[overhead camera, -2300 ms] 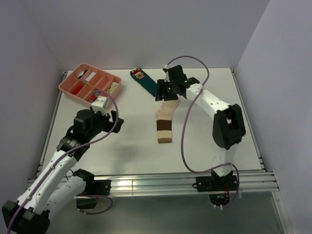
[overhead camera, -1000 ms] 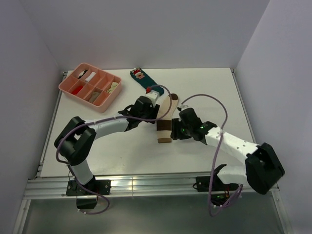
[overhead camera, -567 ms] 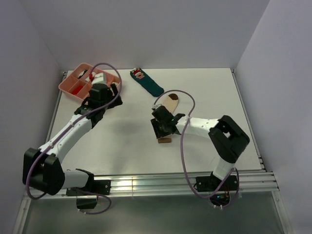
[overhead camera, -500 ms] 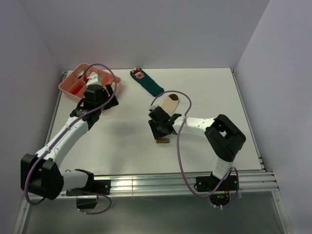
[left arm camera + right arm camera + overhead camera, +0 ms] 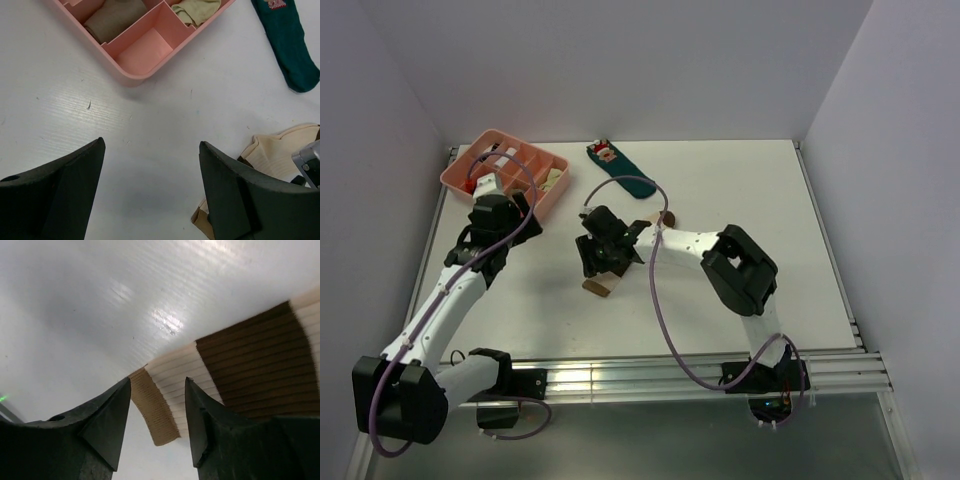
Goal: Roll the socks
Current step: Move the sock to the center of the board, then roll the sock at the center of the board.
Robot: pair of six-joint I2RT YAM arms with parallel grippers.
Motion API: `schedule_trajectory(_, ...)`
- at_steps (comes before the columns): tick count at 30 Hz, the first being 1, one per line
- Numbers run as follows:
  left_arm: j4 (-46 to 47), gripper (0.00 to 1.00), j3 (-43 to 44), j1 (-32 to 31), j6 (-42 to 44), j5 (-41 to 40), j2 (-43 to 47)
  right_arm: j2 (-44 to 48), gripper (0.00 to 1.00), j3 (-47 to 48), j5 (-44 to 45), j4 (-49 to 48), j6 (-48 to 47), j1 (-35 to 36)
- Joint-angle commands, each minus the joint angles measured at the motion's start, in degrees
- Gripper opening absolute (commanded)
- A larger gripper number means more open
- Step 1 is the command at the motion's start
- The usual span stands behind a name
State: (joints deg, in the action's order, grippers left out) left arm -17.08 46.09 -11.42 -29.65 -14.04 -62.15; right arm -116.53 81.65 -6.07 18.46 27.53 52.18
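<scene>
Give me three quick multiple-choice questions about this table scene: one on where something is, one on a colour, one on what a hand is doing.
1. Where does the dark teal sock lie?
A) on the table, beside the pink tray
B) inside a compartment
C) on the floor

2. What colour is the end of the banded sock that shows between the right hand's fingers?
A) red
B) teal
C) tan

3. How is the left hand?
A) shut on a sock
B) open and empty
C) shut on the tray's rim

Answers: 1 A, it lies flat on the white surface, outside the tray. 2 C, the right wrist view shows a tan cuff there. 3 B, its fingers stand wide apart over bare table.
</scene>
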Motion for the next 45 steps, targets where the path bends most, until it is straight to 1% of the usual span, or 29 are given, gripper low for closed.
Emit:
schedule_trajectory(1, 2.0, 0.81, -0.4, 0.3, -0.2, -1.4, 2.7, 5.5, 0.56, 1.7, 3.4, -0.4, -9.6, 0.7)
schedule_trajectory(2, 2.0, 0.82, -0.5, 0.3, -0.1, -1.4, 3.2, 6.9, 0.57, -1.6, 4.7, -1.0, -11.8, 1.0)
schedule_trajectory(3, 2.1, 0.82, -0.6, 0.3, -0.1, -1.9, 3.2, 8.3, 0.60, -3.5, 5.5, -1.8, -13.9, 1.3)
schedule_trajectory(4, 1.9, 0.82, -0.5, 0.3, -0.1, -2.0, 3.3, 11.3, 0.62, -5.4, 6.1, -2.4, -17.3, 1.7)
schedule_trajectory(5, 1.9, 0.81, -0.4, 0.3, -0.1, -2.0, 3.3, 12.8, 0.65, -9.4, 7.8, -3.2, -18.8, 2.6)
schedule_trajectory(8, 1.8, 0.82, -0.4, 0.3, -0.1, -2.1, 3.4, 17.2, 0.69, -15.0, 11.1, -5.2, -23.0, 5.1)
schedule_trajectory(12, 1.8, 0.82, -0.5, 0.3, -0.1, -2.5, 3.4, 18.2, 0.72, -17.0, 13.8, -5.2, -26.1, 8.3)
schedule_trajectory(15, 2.1, 0.81, -0.7, 0.3, -0.1, -2.7, 4.0, 16.6, 0.72, -16.4, 16.3, -5.9, -27.5, 10.8)
schedule_trajectory(19, 1.8, 0.81, -0.9, 0.3, 0.0, -3.4, 4.1, 12.3, 0.71, -14.8, 19.2, -6.2, -31.1, 13.1)
schedule_trajectory(24, 2.0, 0.81, -1.2, 0.3, -0.1, -3.4, 4.6, 9.7, 0.68, -13.2, 20.8, -6.9, -32.9, 14.2)
schedule_trajectory(28, 1.8, 0.81, -1.3, 0.3, -0.1, -3.7, 4.7, 9.1, 0.64, -14.8, 24.1, -10.1, -33.8, 14.8)
schedule_trajectory(33, 1.9, 0.81, -1.3, 0.3, 0.0, -3.8, 4.7, 8.4, 0.62, -16.4, 25.7, -12.1, -34.4, 15.6)
schedule_trajectory(40, 1.9, 0.81, -1.2, 0.3, 0.3, -4.1, 4.8, 5.9, 0.60, -16.8, 25.0, -12.7, -35.1, 16.1)
schedule_trajectory(45, 2.0, 0.81, -1.3, 0.3, 0.3, -4.1, 4.8, 5.4, 0.58, -18.4, 26.4, -13.4, -35.3, 16.3)
